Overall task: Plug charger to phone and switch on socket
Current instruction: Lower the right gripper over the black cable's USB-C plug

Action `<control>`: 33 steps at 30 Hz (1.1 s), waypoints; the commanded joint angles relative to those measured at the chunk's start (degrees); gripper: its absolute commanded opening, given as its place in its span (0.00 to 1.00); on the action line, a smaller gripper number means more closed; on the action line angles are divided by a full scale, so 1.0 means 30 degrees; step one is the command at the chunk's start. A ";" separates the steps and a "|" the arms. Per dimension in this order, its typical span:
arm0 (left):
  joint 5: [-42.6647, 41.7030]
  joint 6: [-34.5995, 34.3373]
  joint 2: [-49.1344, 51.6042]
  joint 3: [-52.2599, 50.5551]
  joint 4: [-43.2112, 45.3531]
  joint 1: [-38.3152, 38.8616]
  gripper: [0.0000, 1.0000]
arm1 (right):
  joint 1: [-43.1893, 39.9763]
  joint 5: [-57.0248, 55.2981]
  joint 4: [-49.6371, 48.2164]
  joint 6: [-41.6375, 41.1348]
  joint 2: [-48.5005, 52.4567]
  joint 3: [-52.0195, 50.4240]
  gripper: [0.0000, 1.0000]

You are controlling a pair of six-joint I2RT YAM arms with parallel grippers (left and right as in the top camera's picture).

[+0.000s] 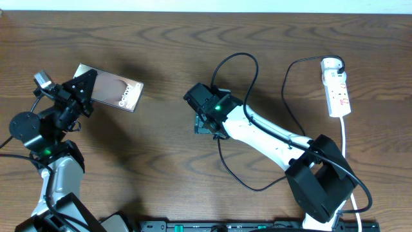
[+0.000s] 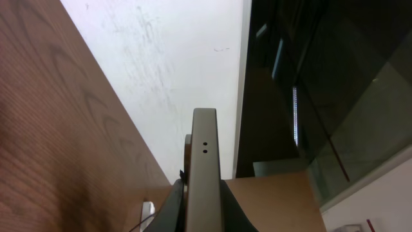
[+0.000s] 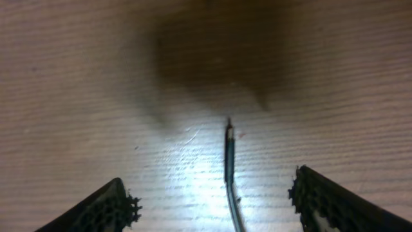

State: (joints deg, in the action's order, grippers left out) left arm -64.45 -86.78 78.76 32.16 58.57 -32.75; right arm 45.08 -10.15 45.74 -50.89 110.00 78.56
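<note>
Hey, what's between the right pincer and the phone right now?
The overhead view shows only bare table between the right pincer and the phone. The charger tip lies between the pincer's open fingers, per the right wrist view.

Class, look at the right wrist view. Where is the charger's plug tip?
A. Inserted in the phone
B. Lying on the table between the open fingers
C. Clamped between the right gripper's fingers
B: the plug tip lies on the table inside the open right gripper, touching neither finger; the phone is in the left gripper.
</note>
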 commanded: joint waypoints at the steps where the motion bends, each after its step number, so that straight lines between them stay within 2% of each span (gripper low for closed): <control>1: -0.0379 0.0036 -0.0182 0.0277 0.0299 -0.0080 0.07 | 0.0080 -0.0918 -0.0364 -0.0831 -0.0044 -0.1042 0.75; 4: -0.0372 0.0036 -0.0182 0.0284 0.0299 -0.0080 0.07 | 0.0095 -0.0182 -0.0867 -0.0823 -0.0044 -0.1668 0.71; 13: -0.0386 0.0036 -0.0182 0.0284 0.0299 -0.0080 0.07 | 0.0153 0.0080 -0.1137 -0.0750 -0.0044 -0.2040 0.68; 17: -0.0386 0.0036 -0.0182 0.0284 0.0299 -0.0080 0.07 | 0.0175 0.0080 -0.1552 -0.0750 -0.0044 -0.2251 0.61; 33: -0.0393 0.0036 -0.0182 0.0277 0.0299 -0.0080 0.07 | 0.0095 0.0736 -0.1974 -0.0233 0.0452 -0.2280 0.57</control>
State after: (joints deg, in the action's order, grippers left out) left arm -64.62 -86.78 78.76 32.16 58.57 -32.75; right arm 45.12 -8.43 39.88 -52.14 110.17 72.23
